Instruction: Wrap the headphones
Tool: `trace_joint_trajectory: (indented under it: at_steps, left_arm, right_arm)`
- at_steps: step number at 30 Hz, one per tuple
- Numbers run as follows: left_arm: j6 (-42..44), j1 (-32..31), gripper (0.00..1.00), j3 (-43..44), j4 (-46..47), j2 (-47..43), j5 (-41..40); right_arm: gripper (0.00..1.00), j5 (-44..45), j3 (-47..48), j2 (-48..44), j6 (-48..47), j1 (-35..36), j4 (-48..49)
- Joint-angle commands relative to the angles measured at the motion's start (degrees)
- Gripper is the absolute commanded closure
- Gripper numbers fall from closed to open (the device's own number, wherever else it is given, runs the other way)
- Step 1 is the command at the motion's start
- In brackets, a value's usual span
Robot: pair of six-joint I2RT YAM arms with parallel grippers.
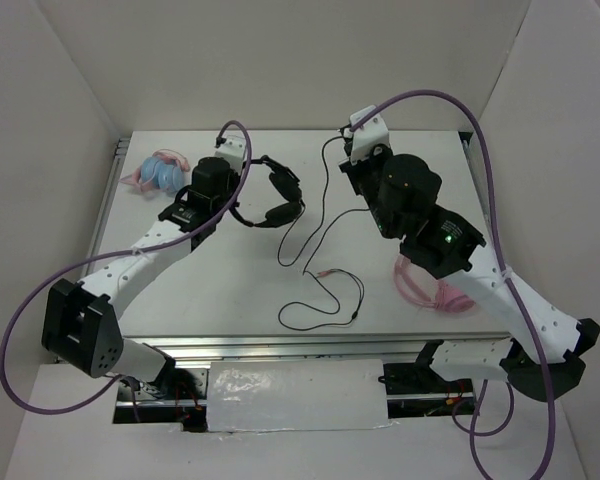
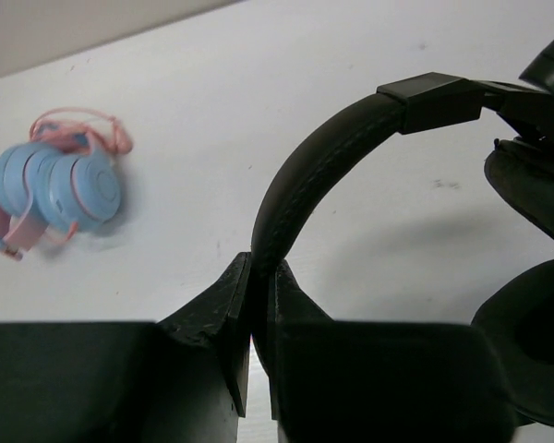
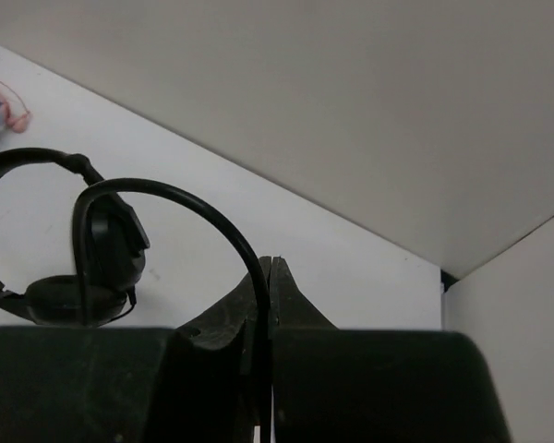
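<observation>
Left jaws clenched on headband (image 2: 323, 148) of headphones (image 1: 277, 196), upper centre of counter (image 1: 210, 290); right jaws, upper right, clenched on cable (image 1: 315, 250), whose slack loops down to lower centre; cable's long run lies between both jaws, right arm nearer.

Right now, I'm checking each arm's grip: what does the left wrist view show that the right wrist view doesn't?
Only the left wrist view: the left gripper shut on the headband of the headphones, and the light blue and pink headphones in full. Only the right wrist view: the right gripper shut on the thin black cable, plus the wall behind. Both: the black headphones and the white table; the blue pair barely shows at the right wrist view's left edge.
</observation>
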Motion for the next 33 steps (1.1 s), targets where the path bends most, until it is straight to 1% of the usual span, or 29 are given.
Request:
trace_joint_trajectory:
  at_steps: [1,4,6,7,9,11,12,14,17,18,21,24,25,27,28,31,33]
  left_arm:
    - [1.0,-1.5,1.0,-0.4,10.2,-2.6,6.2]
    - [-2.3,-1.5,1.0,0.0,10.7,-1.9,5.5]
    - [-4.4,-1.5,1.0,2.1,8.5,-0.2,4.9]
    - [-4.7,-1.5,1.0,4.5,7.6,0.5,5.4]
    - [-3.8,-1.6,1.0,6.0,6.1,1.6,8.6]
    - [-1.0,-2.5,1.0,4.3,8.0,0.4,12.1]
    - [-0.2,-2.9,1.0,1.7,9.0,-0.5,12.8]
    - [1.2,-3.8,1.0,-0.5,10.2,-2.6,14.3]
    - [2.1,-5.0,1.0,-2.7,8.8,-4.4,18.9]
    - [4.2,-6.0,1.0,-3.0,8.2,-4.7,20.1]
    - [5.6,-7.7,1.0,-3.9,6.1,-6.1,20.6]
    - [7.0,-10.8,1.0,-6.5,5.2,-9.1,22.0]
    - [7.6,-11.3,1.0,-7.2,4.5,-11.1,22.1]
    - [8.3,-13.4,1.0,-8.6,3.4,-13.3,22.0]
    - [8.4,-14.9,1.0,-9.4,1.6,-15.3,21.9]
    - [7.8,-16.9,1.0,-11.0,0.5,-19.3,19.4]
    - [7.0,-18.5,1.0,-12.3,0.4,-20.9,17.3]
  right_arm:
    - [1.0,0.7,5.1,2.6,-10.5,-0.6,0.3]
    - [1.0,-0.7,5.3,3.3,-10.9,-0.9,-1.3]
    - [1.0,-4.3,5.0,2.7,-10.0,-0.4,-5.0]
    - [1.0,-6.1,4.2,2.1,-10.2,0.0,-5.4]
    - [1.0,-10.0,1.5,0.8,-11.4,1.0,-4.5]
    - [1.0,-11.3,1.4,1.0,-12.8,1.0,-2.8]
    - [1.0,-11.5,2.1,1.8,-12.7,-0.1,-2.5]
    - [1.0,-12.1,4.4,4.3,-12.6,-1.3,-3.3]
    - [1.0,-14.1,9.1,7.3,-13.8,-3.8,-2.5]
    - [1.0,-15.3,9.8,8.1,-14.7,-4.4,-2.4]
    - [1.0,-18.0,13.7,11.5,-15.2,-7.7,-2.8]
    - [1.0,-19.2,16.9,15.2,-15.8,-12.2,-1.9]
    - [1.0,-20.6,19.4,17.7,-15.9,-15.0,-2.4]
    - [1.0,-22.1,23.0,20.7,-15.0,-17.9,-4.3]
    - [1.0,-23.3,27.2,24.2,-13.6,-20.7,-5.0]
    - [1.0,-26.0,35.3,30.7,-11.0,-24.7,-8.9]
    - [1.0,-26.2,36.9,32.8,-8.2,-28.1,-9.0]
